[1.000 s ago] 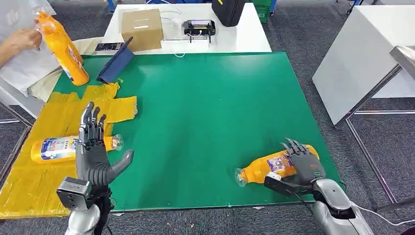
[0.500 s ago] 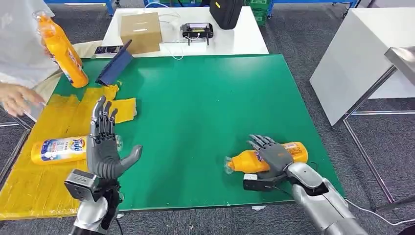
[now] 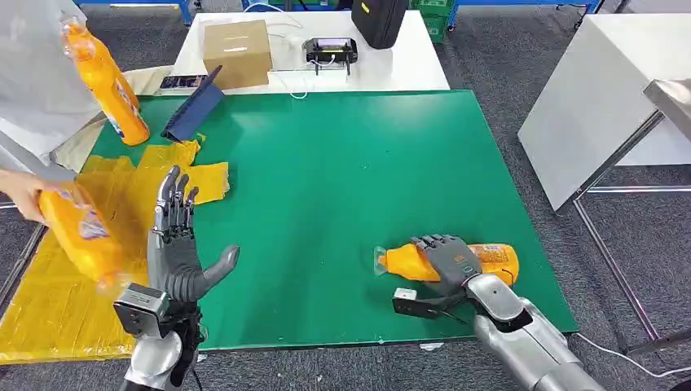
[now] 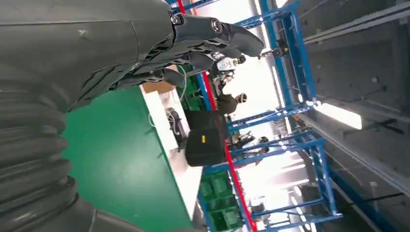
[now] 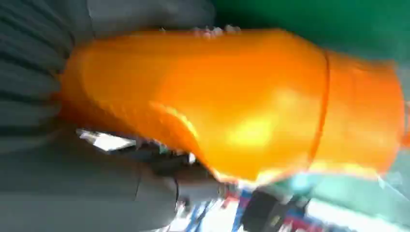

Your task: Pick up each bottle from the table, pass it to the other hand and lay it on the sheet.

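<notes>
Orange bottle lies on green table near front right edge; right hand wrapped over its middle, gripping, not clearly lifted. Left hand empty, fingers spread upright beside yellow sheet. Person's hand lifts second bottle above sheet; third bottle stands at far left. Handover and laying down remain
</notes>
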### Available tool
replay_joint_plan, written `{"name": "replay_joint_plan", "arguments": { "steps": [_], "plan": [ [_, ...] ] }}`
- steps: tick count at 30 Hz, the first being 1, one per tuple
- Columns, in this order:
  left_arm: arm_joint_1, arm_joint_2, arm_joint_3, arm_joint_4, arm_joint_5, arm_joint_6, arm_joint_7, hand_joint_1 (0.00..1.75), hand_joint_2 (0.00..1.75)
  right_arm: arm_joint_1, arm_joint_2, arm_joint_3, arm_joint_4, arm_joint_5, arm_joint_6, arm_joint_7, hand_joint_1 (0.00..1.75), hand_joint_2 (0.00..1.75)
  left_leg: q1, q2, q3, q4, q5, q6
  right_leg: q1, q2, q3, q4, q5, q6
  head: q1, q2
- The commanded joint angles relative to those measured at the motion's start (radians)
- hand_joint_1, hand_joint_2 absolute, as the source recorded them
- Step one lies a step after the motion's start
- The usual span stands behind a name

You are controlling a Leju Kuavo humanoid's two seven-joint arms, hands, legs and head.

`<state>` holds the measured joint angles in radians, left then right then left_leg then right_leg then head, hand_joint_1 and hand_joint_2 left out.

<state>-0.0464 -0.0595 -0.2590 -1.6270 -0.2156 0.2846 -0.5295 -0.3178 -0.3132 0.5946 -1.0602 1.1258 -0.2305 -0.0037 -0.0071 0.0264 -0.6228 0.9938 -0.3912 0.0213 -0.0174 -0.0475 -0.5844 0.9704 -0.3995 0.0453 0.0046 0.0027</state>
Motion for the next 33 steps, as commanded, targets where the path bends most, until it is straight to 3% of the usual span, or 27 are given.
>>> {"name": "replay_joint_plan", "arguments": {
  "steps": [1, 8, 10, 13, 15, 18, 22, 25, 31, 32, 33],
  "plan": [
    [0.011, -0.016, 0.007, 0.0, -0.03, -0.008, 0.02, 0.0, 1.75, 0.097, 0.175, -0.27, -0.339, 0.011, -0.218, 0.018, 1.75, 1.75, 0.001, 0.002, -0.003, 0.0, -0.001, -0.002, 0.001, 0.005, -0.004, 0.001, -0.001, -0.002, 0.001, 0.0],
    [0.008, -0.015, 0.008, 0.004, -0.03, -0.004, 0.02, 0.0, 1.75, 0.101, 0.176, -0.281, -0.319, 0.014, -0.221, 0.007, 1.75, 1.75, 0.002, -0.003, -0.003, 0.001, -0.003, -0.002, 0.001, 0.002, -0.003, 0.0, -0.004, -0.001, 0.0, 0.0],
    [0.002, -0.01, -0.006, 0.011, -0.032, -0.016, 0.021, 0.0, 1.75, 0.106, 0.215, -0.318, -0.341, -0.029, -0.371, -0.064, 1.75, 1.75, 0.001, -0.002, -0.006, 0.0, -0.001, -0.001, 0.0, 0.001, -0.006, 0.0, -0.002, -0.001, 0.001, 0.0],
    [-0.022, -0.005, -0.046, 0.048, -0.035, -0.029, 0.021, 0.0, 1.75, 0.112, 0.261, -0.346, -0.435, -0.092, -0.468, -0.131, 1.75, 1.75, 0.0, -0.002, -0.007, 0.0, -0.001, -0.001, 0.0, 0.001, -0.008, 0.001, -0.003, -0.001, 0.001, 0.0],
    [-0.049, 0.002, -0.086, 0.091, -0.036, -0.039, 0.028, 0.0, 1.75, 0.129, 0.338, -0.418, -0.522, -0.158, -0.468, -0.25, 1.75, 1.75, 0.0, -0.003, -0.008, 0.001, -0.001, -0.002, 0.0, 0.001, -0.008, 0.001, -0.003, -0.001, 0.001, 0.0],
    [-0.076, 0.009, -0.125, 0.131, -0.035, -0.047, 0.039, 0.0, 1.75, 0.129, 0.384, -0.437, -0.545, -0.271, -0.468, -0.358, 1.75, 1.75, 0.0, -0.003, -0.008, 0.0, -0.001, -0.002, 0.0, 0.0, -0.008, 0.001, -0.003, -0.001, 0.0, 0.0],
    [-0.101, 0.017, -0.155, 0.155, -0.028, -0.06, 0.057, 0.0, 1.75, 0.1, 0.347, -0.332, -0.518, -0.478, -0.418, -0.38, 1.75, 1.75, 0.001, -0.003, -0.006, 0.0, -0.001, -0.002, 0.001, 0.001, -0.007, 0.0, -0.003, -0.001, 0.0, 0.0],
    [-0.133, 0.025, -0.189, 0.175, -0.016, -0.102, 0.071, 0.0, 1.75, 0.068, 0.372, -0.278, -0.448, -0.605, -0.354, -0.416, 1.75, 1.75, 0.001, -0.002, -0.006, 0.0, -0.001, -0.002, 0.0, 0.001, -0.007, 0.0, -0.002, -0.001, 0.001, 0.0],
    [-0.143, 0.027, -0.201, 0.18, -0.009, -0.121, 0.076, 0.0, 1.75, 0.06, 0.381, -0.264, -0.421, -0.635, -0.336, -0.425, 1.75, 1.75, 0.001, -0.003, -0.005, 0.0, -0.002, -0.002, 0.001, 0.002, -0.005, 0.0, -0.003, -0.001, 0.0, 0.0],
    [-0.173, 0.037, -0.242, 0.178, 0.031, -0.183, 0.077, 0.0, 1.75, 0.016, 0.416, -0.21, -0.26, -0.711, -0.257, -0.428, 1.75, 1.75, 0.001, -0.001, -0.006, 0.0, -0.002, -0.002, 0.001, 0.004, -0.006, 0.0, -0.002, -0.002, 0.001, 0.0],
    [-0.174, 0.036, -0.243, 0.178, 0.031, -0.183, 0.077, 0.0, 1.75, 0.014, 0.419, -0.209, -0.253, -0.713, -0.258, -0.432, 1.75, 1.75, 0.002, -0.001, -0.005, 0.0, -0.002, -0.003, 0.001, 0.004, -0.005, -0.001, -0.002, -0.002, 0.001, 0.0]
  ]
}}
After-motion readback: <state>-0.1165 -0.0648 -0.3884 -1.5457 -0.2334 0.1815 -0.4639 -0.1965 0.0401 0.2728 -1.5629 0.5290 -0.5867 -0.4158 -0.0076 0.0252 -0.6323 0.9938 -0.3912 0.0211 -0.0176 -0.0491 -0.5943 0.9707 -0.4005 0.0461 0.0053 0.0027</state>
